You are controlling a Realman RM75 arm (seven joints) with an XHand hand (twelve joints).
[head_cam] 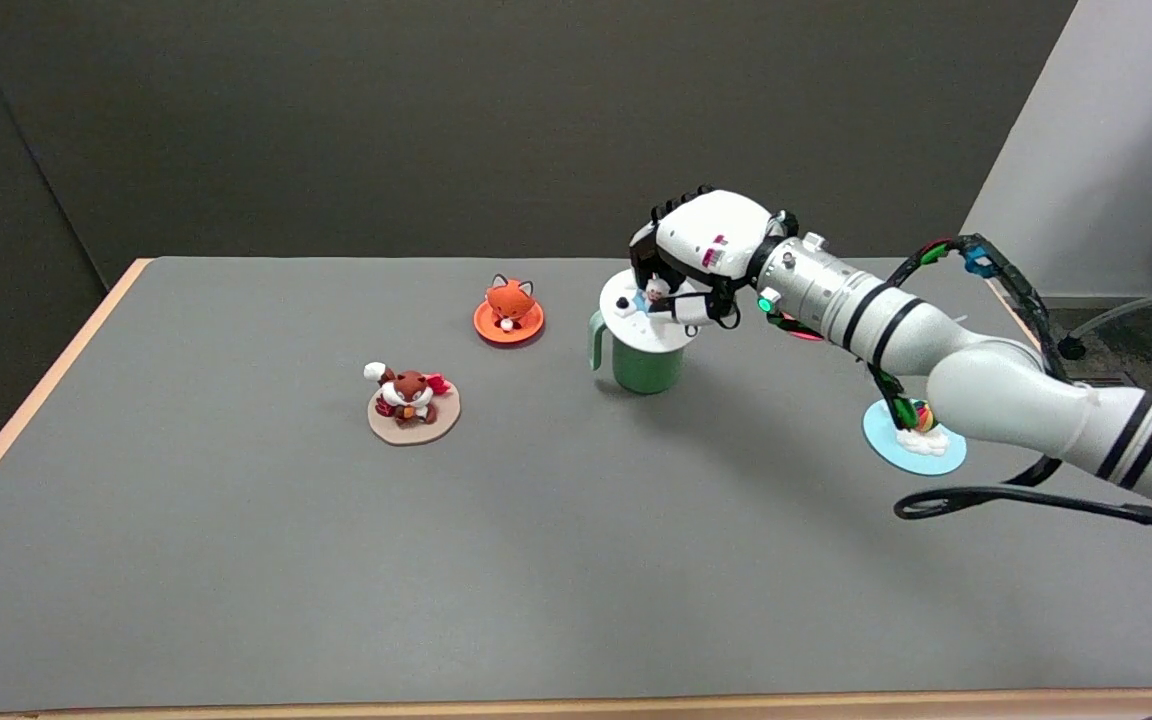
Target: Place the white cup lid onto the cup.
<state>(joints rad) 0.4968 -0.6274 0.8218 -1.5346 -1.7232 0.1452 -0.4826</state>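
Note:
A green cup (642, 366) with a handle on its left stands on the grey table (336, 560), right of centre toward the back. The white lid (628, 312), with a small figure on top, sits over the cup's mouth, slightly tilted. My right hand (698, 256) reaches in from the right above the cup and pinches the small figure on the lid. Whether the lid rests fully on the rim is hidden by the hand.
An orange fox lid (509, 307) lies left of the cup. A brown squirrel lid (413, 401) lies farther left and nearer. A light blue lid with a rainbow figure (916, 440) lies under my forearm at the right. A red object (802, 330) peeks out behind my wrist.

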